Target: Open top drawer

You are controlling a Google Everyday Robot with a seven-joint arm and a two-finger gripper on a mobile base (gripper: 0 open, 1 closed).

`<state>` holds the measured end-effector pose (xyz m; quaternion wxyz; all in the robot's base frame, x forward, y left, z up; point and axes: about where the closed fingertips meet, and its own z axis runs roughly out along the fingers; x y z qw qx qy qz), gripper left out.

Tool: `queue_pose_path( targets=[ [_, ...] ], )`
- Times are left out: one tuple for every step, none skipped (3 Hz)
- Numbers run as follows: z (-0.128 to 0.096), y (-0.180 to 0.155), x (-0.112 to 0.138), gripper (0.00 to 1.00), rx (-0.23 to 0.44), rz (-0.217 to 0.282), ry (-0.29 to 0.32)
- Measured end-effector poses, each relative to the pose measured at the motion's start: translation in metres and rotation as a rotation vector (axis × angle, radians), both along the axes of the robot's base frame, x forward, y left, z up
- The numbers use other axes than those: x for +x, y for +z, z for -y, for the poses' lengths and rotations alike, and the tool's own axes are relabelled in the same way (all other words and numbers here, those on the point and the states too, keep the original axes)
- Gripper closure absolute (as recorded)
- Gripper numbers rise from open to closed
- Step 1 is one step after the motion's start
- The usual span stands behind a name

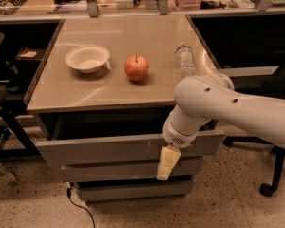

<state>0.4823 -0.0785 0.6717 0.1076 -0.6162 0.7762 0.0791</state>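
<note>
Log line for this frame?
top drawer: pulled out partway | gripper: before drawer front, at lower edge, right of centre, pointing down | contact: cannot tell

**On and around the tan table**

A white bowl (87, 58), a red apple (137, 68) and a clear plastic bottle (184, 61) lying on its side sit apart in a row on the table (109, 91). Lower down, the gripper (165, 163) hangs before two narrower drawer fronts (109, 171). A black cable (79, 206) trails over the speckled floor (228, 203).
</note>
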Motion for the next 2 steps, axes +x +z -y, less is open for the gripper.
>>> queue_pose_path(
  targets=[
    [-0.002,-0.014,-0.01,0.0,-0.002,-0.04,0.017],
    [0.005,-0.027,-0.023,0.0,-0.003,-0.087,0.015]
  ],
)
